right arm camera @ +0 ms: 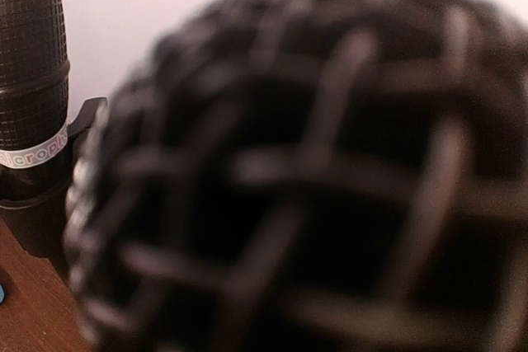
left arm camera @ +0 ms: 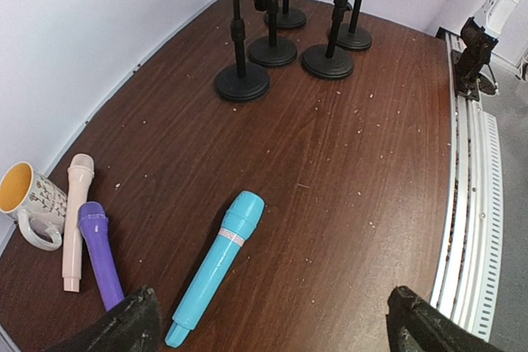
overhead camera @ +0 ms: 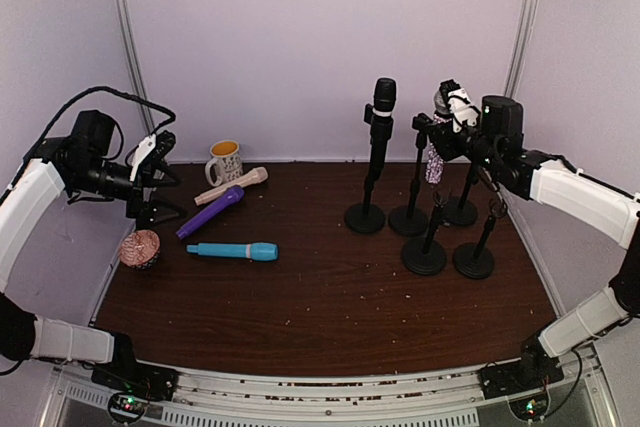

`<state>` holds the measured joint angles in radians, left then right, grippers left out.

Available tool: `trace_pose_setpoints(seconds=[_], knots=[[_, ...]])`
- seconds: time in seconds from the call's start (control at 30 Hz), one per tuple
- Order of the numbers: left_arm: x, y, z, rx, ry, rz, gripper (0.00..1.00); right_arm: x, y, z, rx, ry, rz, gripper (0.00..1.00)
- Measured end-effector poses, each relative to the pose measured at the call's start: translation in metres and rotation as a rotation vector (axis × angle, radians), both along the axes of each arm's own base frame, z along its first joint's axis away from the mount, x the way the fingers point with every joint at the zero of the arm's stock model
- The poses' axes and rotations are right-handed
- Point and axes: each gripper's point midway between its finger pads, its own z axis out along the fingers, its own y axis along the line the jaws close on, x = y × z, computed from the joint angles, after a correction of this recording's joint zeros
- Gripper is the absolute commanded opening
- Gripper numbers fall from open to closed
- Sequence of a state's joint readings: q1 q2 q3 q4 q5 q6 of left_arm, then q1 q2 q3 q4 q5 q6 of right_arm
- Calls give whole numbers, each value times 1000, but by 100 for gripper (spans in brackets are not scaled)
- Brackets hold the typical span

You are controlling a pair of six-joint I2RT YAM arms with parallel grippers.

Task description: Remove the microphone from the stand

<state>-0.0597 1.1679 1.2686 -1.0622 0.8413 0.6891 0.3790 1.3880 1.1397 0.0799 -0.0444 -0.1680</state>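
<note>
Top external view: the right gripper (overhead camera: 452,115) is seen at the far right of the table (overhead camera: 330,307), level with the head of the glitter-bodied microphone (overhead camera: 434,159). This microphone is held upright in its stand (left arm camera: 285,16) at the far side of a cluster of stands. The right wrist view is filled by the microphone's mesh head (right arm camera: 313,171), blurred and very close. No fingers are shown there, so it cannot be told whether the pincer is narrow, wide or already on the microphone. The step in hand is judged to be the grasp. The jaws are best closed squarely, then drawn up along the microphone's own axis so that the clip lets go without the stand being dragged or tipped. Care is needed on the left, where the black microphone (right arm camera: 33,63) with its white band is noted just beside. The head is a coarse woven dome and is likely slippery. The body is sequinned and rough, which favours grip. The stands are thin matt-black poles on round flat bases. The table is dark wood grain, speckled with crumbs. The left gripper (left arm camera: 268,329) is held wide open at the far left above loose plastic microphones, blue (left arm camera: 216,265), purple (left arm camera: 101,251) and cream (left arm camera: 74,218), beside a mug (left arm camera: 29,199).
</note>
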Motion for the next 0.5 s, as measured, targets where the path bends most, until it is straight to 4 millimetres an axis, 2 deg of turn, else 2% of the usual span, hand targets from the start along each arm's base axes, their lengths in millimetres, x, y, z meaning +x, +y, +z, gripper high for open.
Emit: trace_pose_setpoints(seconds=[0.07, 0.2, 0.37, 0.5], knots=[[0, 0, 0, 0, 0, 0, 97, 0, 0, 1, 7, 8, -1, 0], [0, 0, 0, 0, 0, 0, 97, -1, 0, 8, 24, 26, -5, 0], [-1, 0, 1, 0, -4, 0, 97, -1, -2, 32, 65, -9, -35, 0], [-1, 0, 1, 0, -5, 0, 96, -11, -4, 54, 86, -58, -57, 0]])
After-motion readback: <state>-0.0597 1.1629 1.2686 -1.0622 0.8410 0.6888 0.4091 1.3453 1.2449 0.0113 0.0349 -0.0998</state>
